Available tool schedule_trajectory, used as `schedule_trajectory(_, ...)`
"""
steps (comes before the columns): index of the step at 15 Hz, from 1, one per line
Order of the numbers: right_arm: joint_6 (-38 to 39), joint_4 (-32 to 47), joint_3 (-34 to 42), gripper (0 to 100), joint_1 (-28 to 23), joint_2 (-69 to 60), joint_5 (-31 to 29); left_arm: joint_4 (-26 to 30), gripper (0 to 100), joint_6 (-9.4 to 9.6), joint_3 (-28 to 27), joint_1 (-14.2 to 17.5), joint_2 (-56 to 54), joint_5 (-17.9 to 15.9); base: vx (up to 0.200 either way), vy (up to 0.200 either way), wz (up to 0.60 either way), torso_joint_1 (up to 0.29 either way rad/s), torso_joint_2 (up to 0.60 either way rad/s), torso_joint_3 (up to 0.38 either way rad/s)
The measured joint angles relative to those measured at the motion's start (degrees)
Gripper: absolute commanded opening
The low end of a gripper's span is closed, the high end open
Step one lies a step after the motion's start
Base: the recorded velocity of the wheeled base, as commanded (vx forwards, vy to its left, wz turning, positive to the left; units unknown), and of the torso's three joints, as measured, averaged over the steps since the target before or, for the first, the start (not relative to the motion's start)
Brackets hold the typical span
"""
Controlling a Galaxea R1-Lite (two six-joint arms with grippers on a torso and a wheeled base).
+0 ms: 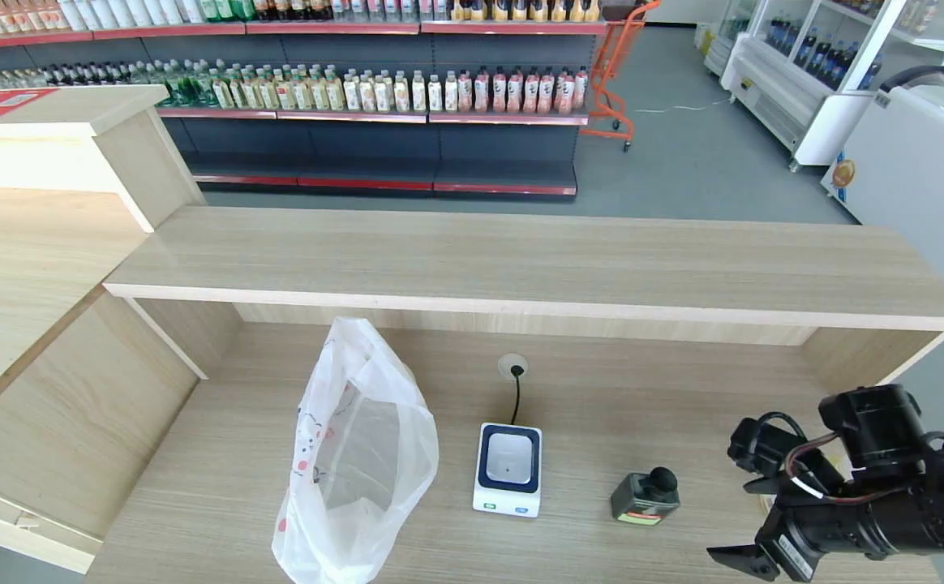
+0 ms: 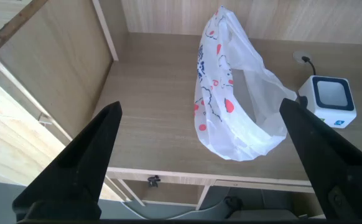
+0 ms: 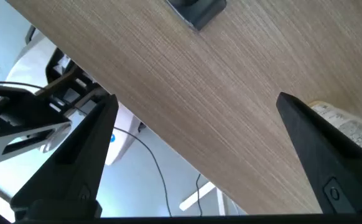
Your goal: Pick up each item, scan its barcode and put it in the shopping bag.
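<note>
Nearest, the right gripper (image 3: 196,102) hangs above the near right edge of the desk (image 1: 683,405). Its jaws are spread wide, with nothing between them and nothing touched. A printed packet (image 3: 349,124) lies on the desk close beside it. The wide spread looks ready for the small dark bottle (image 1: 645,495), which stands upright a little ahead and toward the middle.

The left gripper (image 2: 199,107) is likewise wide apart and empty. It is held above the near left side, looking down on the white plastic bag (image 1: 358,462). The bag stands slumped with its mouth gaping upward, probably so goods can drop straight in.

Between bag and bottle sits the scanner (image 1: 508,469), window facing up, likely so an item can pass over it on the way to the bag. Its cable (image 1: 516,397) runs back to a hole in the desk.
</note>
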Motion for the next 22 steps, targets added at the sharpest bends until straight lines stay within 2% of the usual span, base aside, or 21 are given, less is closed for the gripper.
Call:
schedule_trajectory(2,-5.29,-5.16,0.15,100,-0.48,6.23,7.40,0.00,100,0.00,0.00,0.00,0.00,-0.02,0.000,0.000,0.00,0.000,0.00,0.000)
schedule_trajectory(3,-6.47,-6.35,-0.02,100,-0.52,8.22,9.06,0.00,100,-0.01,0.00,0.00,0.00,-0.02,0.000,0.000,0.00,0.000,0.00,0.000)
schedule_trajectory(8,-6.85,-7.31,-5.86,100,0.79,14.85,10.08,0.00,100,-0.01,0.00,0.00,0.00,-0.02,0.000,0.000,0.00,0.000,0.00,0.000)
schedule_trajectory(14,-6.88,-17.77,-12.04,100,6.33,23.84,11.23,0.00,100,0.00,0.00,0.00,0.00,-0.02,0.000,0.000,0.00,0.000,0.00,0.000)
schedule_trajectory(18,-6.94,-19.71,-14.58,100,9.20,27.56,11.01,0.00,100,0.00,0.00,0.00,0.00,-0.02,0.000,0.000,0.00,0.000,0.00,0.000)
schedule_trajectory(19,-6.94,-19.88,-15.18,0,9.56,28.16,10.85,0.00,100,0.00,0.00,0.00,0.00,-0.02,0.000,0.000,0.00,0.000,0.00,0.000)
schedule_trajectory(22,-6.77,-19.88,-15.70,0,9.84,28.68,11.07,0.02,100,0.00,0.00,0.00,0.00,-0.02,0.000,0.000,0.00,0.000,0.00,0.000)
